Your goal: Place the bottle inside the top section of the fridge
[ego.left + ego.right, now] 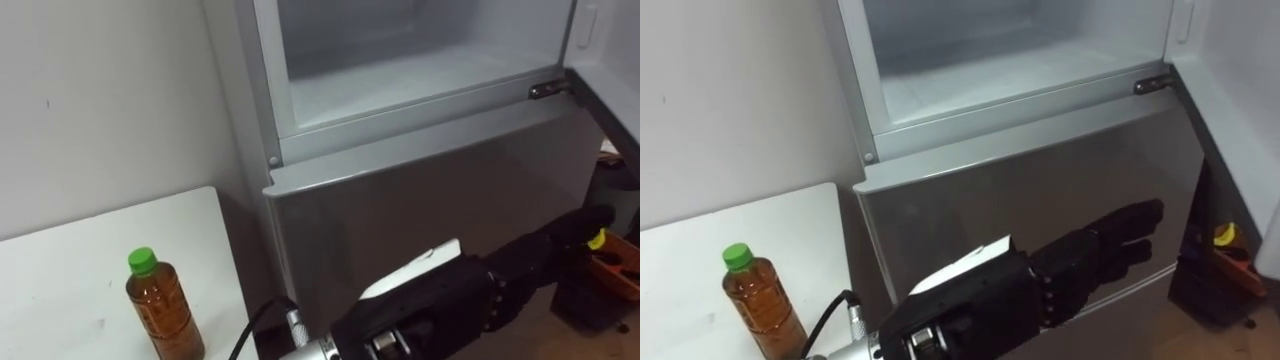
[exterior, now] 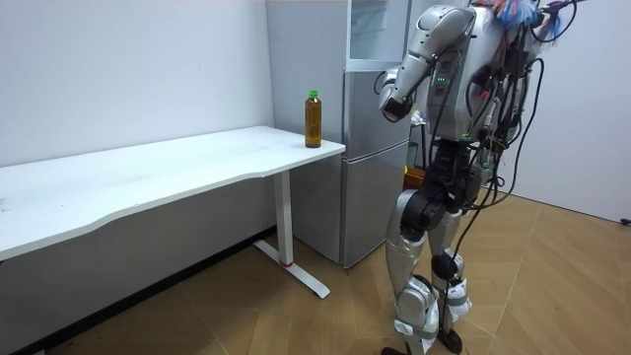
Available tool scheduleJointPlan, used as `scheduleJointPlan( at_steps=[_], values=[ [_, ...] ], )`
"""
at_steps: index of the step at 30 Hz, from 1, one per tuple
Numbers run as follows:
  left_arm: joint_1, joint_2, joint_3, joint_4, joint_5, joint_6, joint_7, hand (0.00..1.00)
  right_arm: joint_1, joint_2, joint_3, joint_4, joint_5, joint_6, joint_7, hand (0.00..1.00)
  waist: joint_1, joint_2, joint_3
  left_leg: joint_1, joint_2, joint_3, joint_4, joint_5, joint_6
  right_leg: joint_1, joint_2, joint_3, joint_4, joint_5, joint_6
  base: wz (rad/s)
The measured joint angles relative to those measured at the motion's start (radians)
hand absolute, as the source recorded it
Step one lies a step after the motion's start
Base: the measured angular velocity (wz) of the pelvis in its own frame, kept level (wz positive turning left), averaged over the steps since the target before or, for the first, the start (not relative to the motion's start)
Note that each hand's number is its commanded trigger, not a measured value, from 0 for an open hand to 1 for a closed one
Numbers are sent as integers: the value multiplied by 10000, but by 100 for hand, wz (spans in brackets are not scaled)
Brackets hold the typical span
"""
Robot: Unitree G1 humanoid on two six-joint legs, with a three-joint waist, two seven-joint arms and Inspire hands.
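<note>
The bottle [image 1: 165, 310] holds brown liquid, has a green cap, and stands upright at the corner of the white table [image 1: 70, 280], left of the fridge; it also shows in the room view [image 2: 314, 118]. The fridge's upper compartment [image 1: 400, 70] is open, white inside and bare. My left hand [image 1: 440, 300] is held out in front of the closed grey lower door [image 1: 420, 190], open with its dark fingers straight and pointing right, holding nothing. It is well right of the bottle and apart from it. In the room view I stand facing the fridge with that hand [image 2: 394, 104] raised.
The upper fridge door [image 1: 600, 50] is swung open at the right. On the floor beside the fridge at the lower right sit dark and orange items [image 1: 610, 265]. A light wall runs behind the long table [image 2: 177, 163].
</note>
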Motion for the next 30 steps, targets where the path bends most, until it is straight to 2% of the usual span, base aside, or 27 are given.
scheduleJointPlan(
  at_steps=[7,12,18,22,24,30],
  values=[
    [-375,-238,-507,-15,-11,-15,24,0,17,-97,74,12,49,-104,6,0,-183,-14,9,206,21,226,-133,10,-16,12,10,205,-6,-1,-1,-9],
    [-374,-235,-603,-8,-7,-13,64,0,25,-115,33,64,79,-107,-7,0,-361,-50,34,348,34,453,-213,10,-17,7,35,427,10,0,0,-12],
    [-376,-235,-790,-7,-7,-14,183,0,37,-123,-17,300,384,-118,-97,0,-455,-59,40,381,29,491,-311,9,-19,-33,50,499,-14,-1,0,-3],
    [-376,-231,-790,-7,-7,-14,195,0,42,-132,-19,307,364,-116,-111,0,-546,-122,83,443,33,548,-338,9,-18,-20,45,570,-11,-5,6,-7],
    [-378,-231,-790,-6,-3,-15,212,0,69,-132,-17,305,378,-119,-128,0,-567,-172,116,478,37,704,-340,9,-18,-25,46,591,-6,-5,6,-10],
    [-397,-232,-779,-7,-6,-14,244,0,96,-130,-14,298,381,-188,-293,0,-573,-193,124,483,38,798,-343,8,-19,-106,52,722,32,-8,3,-8]
  ],
)
